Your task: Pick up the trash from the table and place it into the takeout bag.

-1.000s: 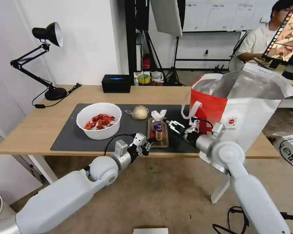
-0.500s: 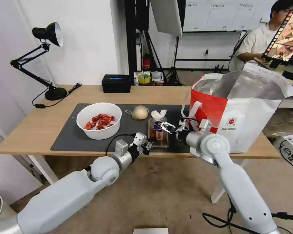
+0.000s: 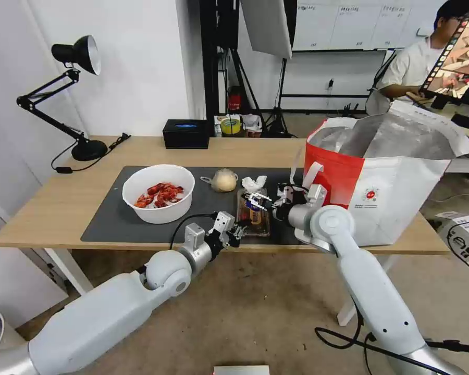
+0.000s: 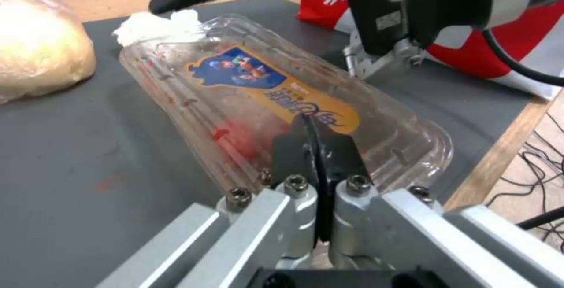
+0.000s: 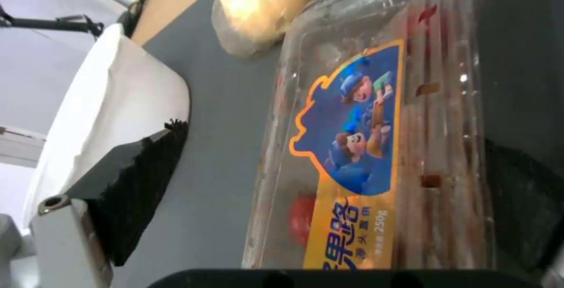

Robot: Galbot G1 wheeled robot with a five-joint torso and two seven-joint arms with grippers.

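The clear tray [image 3: 253, 214] [image 4: 253, 85] [image 5: 376, 116] lies on the dark mat [image 3: 109, 225] of the table [image 3: 47, 208]. My left gripper [image 3: 235, 232] [image 4: 315, 145] is shut, its tips at the tray's near end; I cannot tell whether they pinch the rim. Above the tray's far half my right gripper [image 3: 256, 201] [image 5: 352, 147] is open, one finger on each side. The white bowl [image 3: 159, 193] of red shells sits to the left. A beige lump in a small bag [image 3: 223, 179] and a white tissue [image 3: 254, 183] lie behind the tray. The takeout bag [image 3: 396, 182] stands open on the right.
A black desk lamp [image 3: 74, 58] stands at the table's back left and a black box [image 3: 186, 133] at the back edge. The bag's white handle [image 3: 303, 174] hangs close to my right wrist. Bare mat lies between bowl and tray.
My right gripper has moved left, from beside the takeout bag to over the tray. The left gripper and the trash have stayed put.
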